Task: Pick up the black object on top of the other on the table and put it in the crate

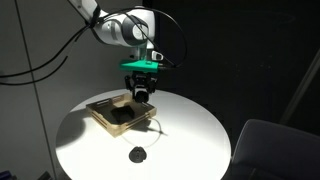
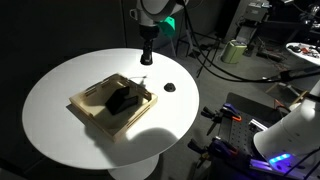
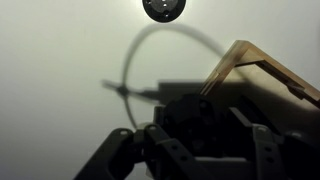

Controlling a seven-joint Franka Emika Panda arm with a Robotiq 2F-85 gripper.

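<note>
Wrist view: crate (image 3: pixel 228 65) corner and black disc.

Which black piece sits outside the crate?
The small flat disc, alone on the white table; the bigger black piece lies inside the crate.

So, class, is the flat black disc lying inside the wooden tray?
No, the flat black disc lies on the white table, apart from the wooden tray.
</note>
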